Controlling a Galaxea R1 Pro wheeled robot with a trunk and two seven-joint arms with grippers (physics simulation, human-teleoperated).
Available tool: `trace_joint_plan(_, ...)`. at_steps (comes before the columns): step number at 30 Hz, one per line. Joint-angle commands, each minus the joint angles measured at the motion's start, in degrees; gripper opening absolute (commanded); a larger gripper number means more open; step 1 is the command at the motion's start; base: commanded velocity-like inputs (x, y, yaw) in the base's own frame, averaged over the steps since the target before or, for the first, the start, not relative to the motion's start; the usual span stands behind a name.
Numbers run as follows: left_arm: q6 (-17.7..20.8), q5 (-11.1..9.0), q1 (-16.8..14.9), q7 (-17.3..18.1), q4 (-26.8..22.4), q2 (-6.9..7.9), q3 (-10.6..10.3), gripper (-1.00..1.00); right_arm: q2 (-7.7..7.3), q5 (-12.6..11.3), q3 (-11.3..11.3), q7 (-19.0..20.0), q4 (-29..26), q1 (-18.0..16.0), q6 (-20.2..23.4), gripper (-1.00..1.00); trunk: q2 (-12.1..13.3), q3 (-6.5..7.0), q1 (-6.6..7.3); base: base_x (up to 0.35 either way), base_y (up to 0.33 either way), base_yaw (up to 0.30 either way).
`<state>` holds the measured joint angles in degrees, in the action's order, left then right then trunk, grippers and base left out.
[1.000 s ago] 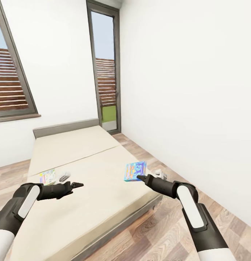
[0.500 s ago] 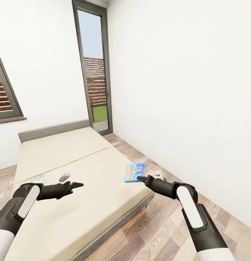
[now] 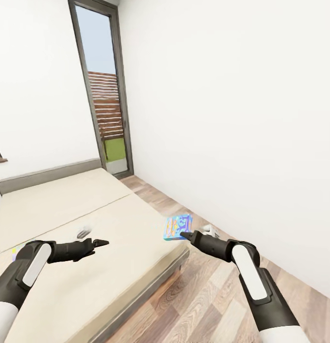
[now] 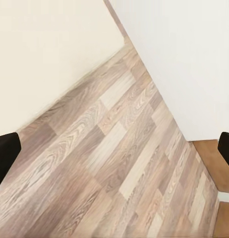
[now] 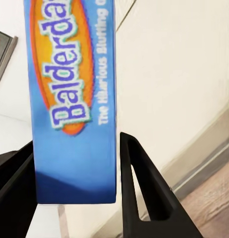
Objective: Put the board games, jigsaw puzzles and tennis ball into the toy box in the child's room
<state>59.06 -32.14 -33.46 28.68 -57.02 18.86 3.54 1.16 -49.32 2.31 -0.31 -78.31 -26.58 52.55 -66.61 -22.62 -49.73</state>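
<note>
One board game (image 5: 75, 99) clamped between right jaws — held above the bed (image 3: 65, 209) edge, left jaws spread, empty.

Blue board game (image 5: 75, 99) with orange oval; beige bed (image 3: 65, 214); black right claw (image 5: 77, 198); wood-plank floor (image 4: 114, 163)

White walls (image 3: 231, 95), wood-plank floor (image 3: 207, 295), and a tall grey-framed window (image 3: 102, 95) showing daylit blue sky.
</note>
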Motion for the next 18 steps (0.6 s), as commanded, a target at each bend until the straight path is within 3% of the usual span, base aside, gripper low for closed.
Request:
trace_joint_plan(1, 0.27, 0.33, -0.03, 0.41, -0.02, -0.02, 0.13, 1.00, 0.01, -0.18, -0.03, -0.04, 0.02, -0.05, 0.20, -1.00, 0.37, 0.08, 0.23, 0.000, 0.000, -0.256)
trace_joint_plan(18, 0.27, 0.33, -0.03, 0.34, -0.02, 0.00, 0.07, 1.00, 0.10, -0.16, 0.05, -0.04, 0.53, -0.05, 0.19, -1.00, 7.19, 2.73, 3.96, 0.000, 0.000, -0.265)
